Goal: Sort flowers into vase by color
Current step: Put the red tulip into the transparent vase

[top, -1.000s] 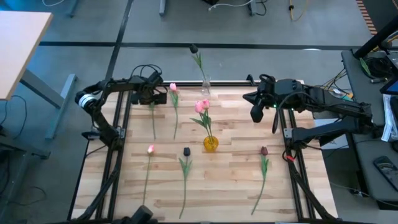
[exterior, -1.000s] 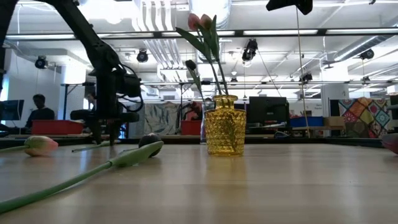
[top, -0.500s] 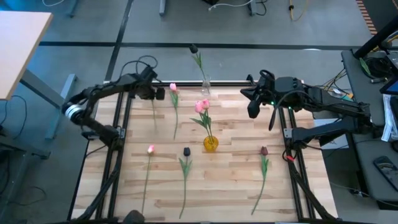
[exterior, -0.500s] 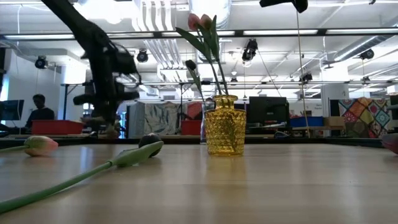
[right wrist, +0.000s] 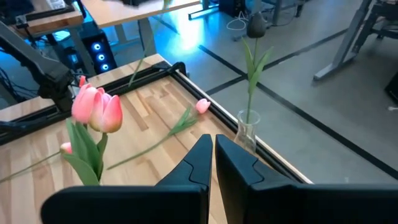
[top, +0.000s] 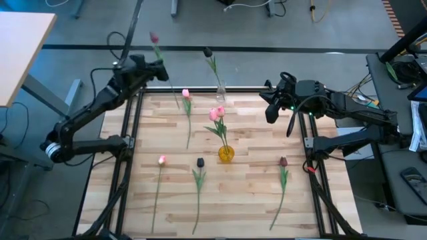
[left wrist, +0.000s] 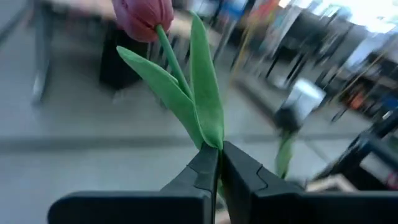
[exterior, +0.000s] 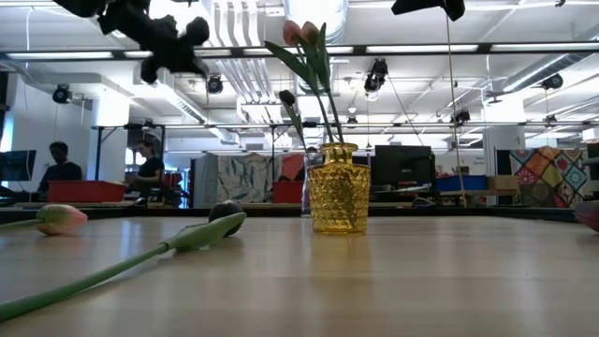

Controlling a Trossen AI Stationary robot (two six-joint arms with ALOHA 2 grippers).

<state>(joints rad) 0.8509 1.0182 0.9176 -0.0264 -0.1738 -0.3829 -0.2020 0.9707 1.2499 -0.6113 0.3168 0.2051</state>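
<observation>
My left gripper [top: 160,67] is raised above the table's far left corner, shut on a maroon tulip [top: 154,38]. A yellow vase [top: 226,154] mid-table holds two pink tulips [top: 217,113]. A clear vase [top: 219,94] at the far edge holds one dark tulip [top: 207,51]. Lying flat on the wood are a pink tulip [top: 186,94], another pink one [top: 162,160], a dark one [top: 200,162] and a maroon one [top: 283,161]. My right gripper [top: 270,117] hangs shut and empty over the far right. My left gripper pinches the maroon tulip's stem at the base of its leaves [left wrist: 211,142] between its two fingertips. The head [left wrist: 142,15] and leaves stick out beyond the fingers. The lower stem [top: 175,99] trails behind the gripper, and the flower is lifted clear of the table.
Black frame rails [top: 131,153] run along the table's left and right sides. A pale desk [top: 20,47] stands off the far left. Bare wood [top: 247,207] lies between the flowers near the front edge. People stand in the room behind [exterior: 58,168].
My left gripper has shut on the maroon tulip's stem at the table's far left, then risen high and gone toward the far left corner. The tulip, which lay flat on the wood, is now lifted clear with its head past the table's far edge.
</observation>
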